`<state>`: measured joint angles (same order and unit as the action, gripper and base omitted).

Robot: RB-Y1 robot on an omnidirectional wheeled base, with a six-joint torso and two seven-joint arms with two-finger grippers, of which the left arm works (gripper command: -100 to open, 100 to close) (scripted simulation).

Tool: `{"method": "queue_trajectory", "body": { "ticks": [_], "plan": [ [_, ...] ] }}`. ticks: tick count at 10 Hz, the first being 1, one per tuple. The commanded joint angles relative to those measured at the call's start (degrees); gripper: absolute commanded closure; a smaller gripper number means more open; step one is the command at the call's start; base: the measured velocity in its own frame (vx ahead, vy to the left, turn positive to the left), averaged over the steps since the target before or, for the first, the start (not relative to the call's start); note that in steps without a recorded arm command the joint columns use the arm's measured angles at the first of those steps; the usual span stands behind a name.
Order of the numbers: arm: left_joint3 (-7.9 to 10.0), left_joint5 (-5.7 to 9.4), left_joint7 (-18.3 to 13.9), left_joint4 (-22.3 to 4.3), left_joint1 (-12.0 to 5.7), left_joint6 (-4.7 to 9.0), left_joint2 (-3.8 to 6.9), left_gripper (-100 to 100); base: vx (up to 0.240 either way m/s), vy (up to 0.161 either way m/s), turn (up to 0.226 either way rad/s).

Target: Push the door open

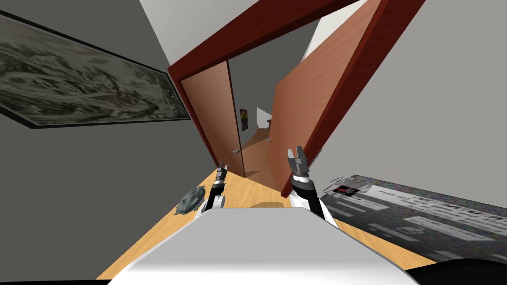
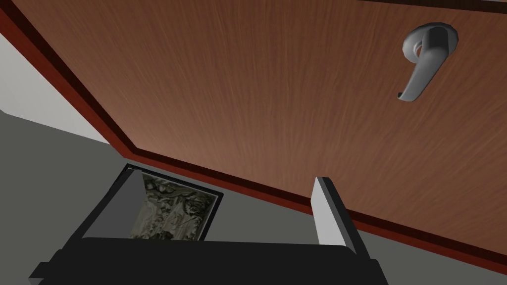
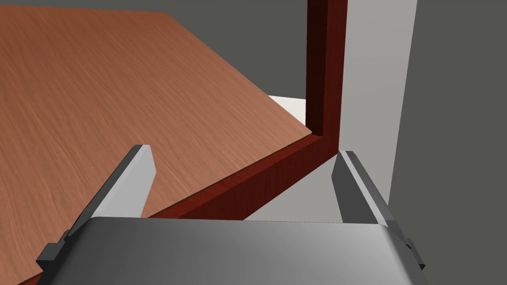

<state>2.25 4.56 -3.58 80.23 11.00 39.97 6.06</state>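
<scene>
— Where's the door?

— The reddish-brown wooden door leaf (image 1: 302,109) stands right of centre in the head view, swung partway out of its dark red frame (image 1: 257,29). A second leaf (image 1: 213,118), with a grey lever handle (image 2: 426,59), stands left of it.

— And your grippers?

— My right gripper (image 1: 295,151) is spread wide near the swung leaf's edge. I think that's for shoving, not grasping. My left gripper (image 1: 221,167) is released too and faces the handled leaf.

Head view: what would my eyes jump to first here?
The brown right door leaf, standing partly open in its dark red frame, straight ahead. Then the big grey picture on the left wall. The open left gripper and right gripper are raised before the doorway.
</scene>
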Motion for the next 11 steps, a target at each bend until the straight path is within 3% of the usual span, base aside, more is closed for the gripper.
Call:
{"method": "queue_trajectory", "body": {
  "ticks": [1, 10, 11],
  "plan": [
    [0.18, -0.03, 0.18, -1.7, -0.68, 0.09, 0.05, -100, 0.046, 0.104, -0.163],
    [1.05, -0.27, 1.22, -11.44, -4.53, 0.98, -0.24, -100, 0.038, 0.11, -0.143],
    [1.23, -0.32, 1.45, -13.5, -5.35, 1.17, -0.36, -100, 0.028, 0.132, -0.225]
  ]
}}
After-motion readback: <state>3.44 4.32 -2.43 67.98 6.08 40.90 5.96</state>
